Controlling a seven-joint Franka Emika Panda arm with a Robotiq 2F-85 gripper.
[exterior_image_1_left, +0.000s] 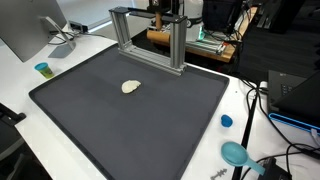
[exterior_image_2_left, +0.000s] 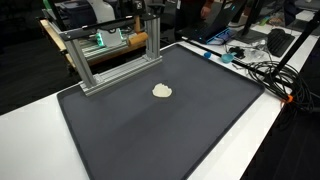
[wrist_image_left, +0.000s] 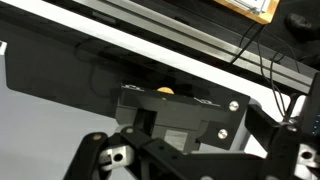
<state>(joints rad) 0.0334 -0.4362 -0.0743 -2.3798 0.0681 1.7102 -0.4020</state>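
Note:
A small cream-coloured lump lies alone on a dark grey mat, toward its far side. In the wrist view it does not show. My gripper fills the lower part of that view, its linkages spread wide to both sides and a black block showing between them. It hangs well above the mat, apart from the lump. In both exterior views only part of the arm shows, at the top edge behind the metal frame.
An aluminium frame stands at the mat's back edge. On the white table around the mat are a monitor, a small blue cup, a blue cap, a teal object and cables.

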